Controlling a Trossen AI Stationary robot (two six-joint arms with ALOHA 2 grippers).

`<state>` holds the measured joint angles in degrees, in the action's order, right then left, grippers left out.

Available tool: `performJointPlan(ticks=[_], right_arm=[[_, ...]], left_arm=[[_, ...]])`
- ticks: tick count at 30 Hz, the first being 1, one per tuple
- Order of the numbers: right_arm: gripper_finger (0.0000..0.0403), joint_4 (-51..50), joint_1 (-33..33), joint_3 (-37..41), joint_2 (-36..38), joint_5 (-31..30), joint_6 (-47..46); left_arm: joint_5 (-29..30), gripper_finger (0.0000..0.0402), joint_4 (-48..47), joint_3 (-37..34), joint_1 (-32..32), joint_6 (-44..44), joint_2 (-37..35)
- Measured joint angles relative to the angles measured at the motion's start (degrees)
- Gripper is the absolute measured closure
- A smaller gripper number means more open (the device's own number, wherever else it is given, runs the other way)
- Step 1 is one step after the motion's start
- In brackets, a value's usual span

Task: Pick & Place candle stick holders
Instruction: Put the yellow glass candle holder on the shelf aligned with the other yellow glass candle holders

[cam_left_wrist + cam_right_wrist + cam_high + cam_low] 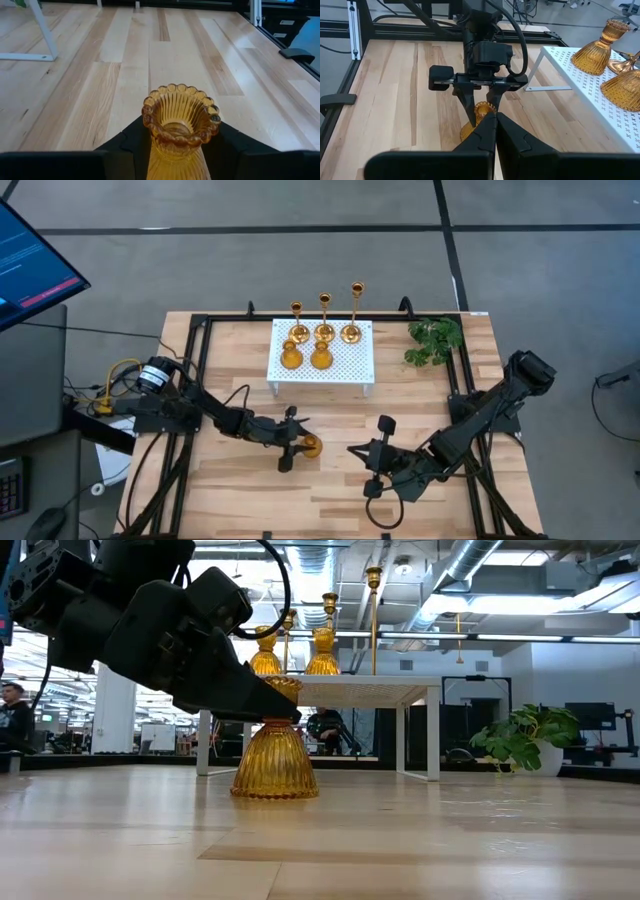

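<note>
A short cone-shaped gold holder (313, 445) stands on the wooden table, base down (275, 775). My left gripper (298, 446) is shut on it. My right gripper (355, 451) is shut and empty to the holder's right, pointing at it (491, 118). Three tall thin-stemmed holders (325, 315) stand in a row at the back of a white perforated stand (350, 365). Two short holders (305, 357) stand in front of them. My left gripper pinches the short holder's narrow neck (176, 150), just below its beaded rim (180, 107), between its two fingers (127, 142). The fingers come from the table's left, slanting down. The holder stands upright with its base on the table (275, 790).
A green plant sprig (435, 340) lies at the far right of the table. Black frame rails (200, 350) run along the table's left, right and far edges. The white stand's legs (418, 735) rise beyond the held holder. Bare wood lies along the near edge.
</note>
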<state>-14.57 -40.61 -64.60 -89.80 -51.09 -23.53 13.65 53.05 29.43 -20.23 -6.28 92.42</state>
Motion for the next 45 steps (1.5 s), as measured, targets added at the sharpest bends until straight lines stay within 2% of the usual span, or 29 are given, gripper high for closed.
performJointPlan(ticks=[12, 15, 20, 26, 30, 34, 38, 45], right_arm=[[0.0403, -0.2, 1.9, 0.0, 0.0, 1.7, 0.0], [0.0403, -0.5, 3.3, 0.0, 0.0, 5.9, 0.0], [0.0403, -0.9, 5.7, 0.0, 0.0, 13.2, 0.0], [0.0403, -0.4, 9.5, 0.0, 0.0, 15.6, -2.9], [0.0403, -0.1, 12.8, 0.0, 0.0, 24.9, -2.4], [0.0403, 1.1, 15.3, 0.0, 0.0, 31.2, 4.4], [0.0403, 3.0, 16.3, 0.0, -0.3, 31.6, 10.1], [0.0403, 2.0, 17.2, 0.0, -0.9, 31.8, 8.7]], left_arm=[[-0.1, 0.0259, 0.1, 3.3, 0.0, 1.4, 0.0], [-0.7, 0.0256, -0.1, 4.4, 0.0, 1.7, 0.0], [-5.4, 0.0256, -1.0, 5.4, 0.0, 3.2, -0.8], [-6.2, 0.0257, -7.4, 5.4, 0.5, 3.5, -5.3], [-7.2, 0.0257, -14.0, 5.4, 0.6, 4.8, -9.7], [-12.0, 0.0257, -18.2, 5.4, 1.6, 4.8, -13.5], [-14.9, 0.0257, -19.2, 5.4, 2.3, 4.8, -15.6], [-15.0, 0.0257, -20.0, 5.4, 3.1, 5.0, -18.3]])
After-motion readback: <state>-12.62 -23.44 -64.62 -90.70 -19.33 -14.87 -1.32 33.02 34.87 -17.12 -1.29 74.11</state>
